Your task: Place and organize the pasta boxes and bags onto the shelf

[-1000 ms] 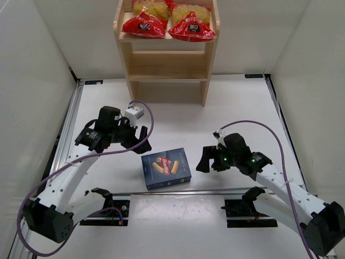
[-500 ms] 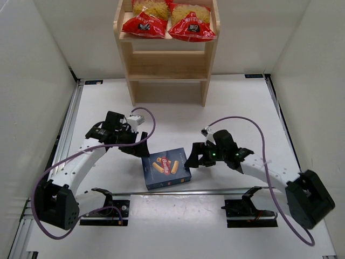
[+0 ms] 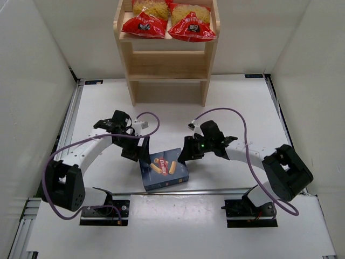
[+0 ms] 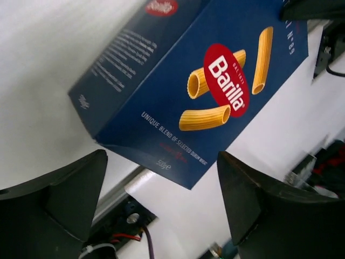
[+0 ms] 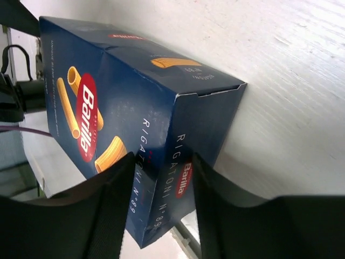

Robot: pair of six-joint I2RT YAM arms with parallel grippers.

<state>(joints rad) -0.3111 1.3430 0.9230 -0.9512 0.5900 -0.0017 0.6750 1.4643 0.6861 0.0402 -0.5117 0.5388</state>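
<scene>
Right wrist: box (image 5: 108, 97) straddled, grip unsure

Right gripper (image 5: 163, 162) straddles the box's thin edge, possibly pinching it; I cannot tell. Left gripper (image 4: 161, 162) gapes wide at the opposite corner. Seat both grips squarely before lifting it off the table (image 3: 237, 108). Shelf (image 3: 211, 59) top tier holds both bags (image 3: 143, 24).

Reads to me as a robotics lab test cell. Plain white wall panels (image 3: 32, 81) box in a white counter (image 3: 237, 97) on the left, right and far sides. Metal rail (image 3: 66, 132) along its left edge. Left arm (image 3: 86, 152) and right arm (image 3: 242, 152) bolted at the near edge, purple cables (image 3: 221, 109) exposed. Plain wooden shelf (image 3: 167, 65) at the far side.
</scene>
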